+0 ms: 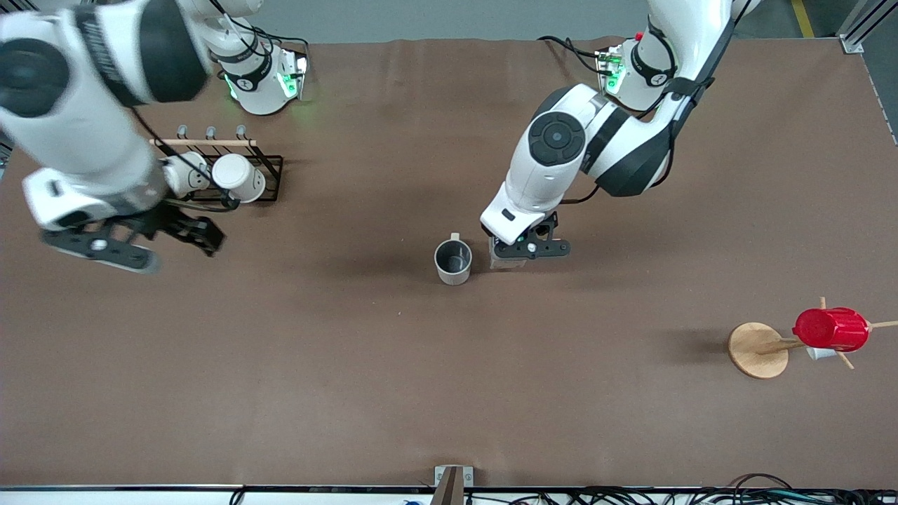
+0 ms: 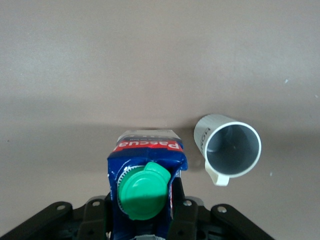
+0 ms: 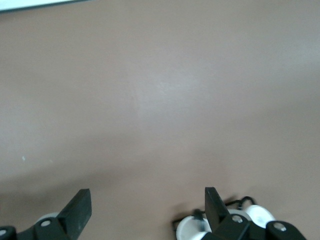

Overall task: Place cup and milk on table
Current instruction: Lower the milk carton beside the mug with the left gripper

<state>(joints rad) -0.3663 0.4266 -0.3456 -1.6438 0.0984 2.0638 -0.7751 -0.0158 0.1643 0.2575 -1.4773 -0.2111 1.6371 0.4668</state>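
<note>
The cream-white cup (image 1: pixel 452 261) stands upright on the brown table (image 1: pixel 449 393), near its middle. My left gripper (image 1: pixel 523 250) is beside the cup, toward the left arm's end, shut on the top of the milk carton (image 1: pixel 504 263). In the left wrist view the blue and white milk carton (image 2: pixel 147 150) with its green cap sits between my fingers (image 2: pixel 183 212); my left gripper (image 2: pixel 142 220) grips both sides, and the cup (image 2: pixel 229 147) is close beside it. I cannot tell whether the carton touches the table. My right gripper (image 1: pixel 186 231) is open and empty, up over the table by the wire rack; it also shows in the right wrist view (image 3: pixel 147 207).
A black wire rack (image 1: pixel 270 179) with two white mugs (image 1: pixel 238 177) stands toward the right arm's end; the mugs show in the right wrist view (image 3: pixel 192 227). A wooden stand (image 1: pixel 758 349) with a red cup (image 1: pixel 831 328) is toward the left arm's end, nearer the front camera.
</note>
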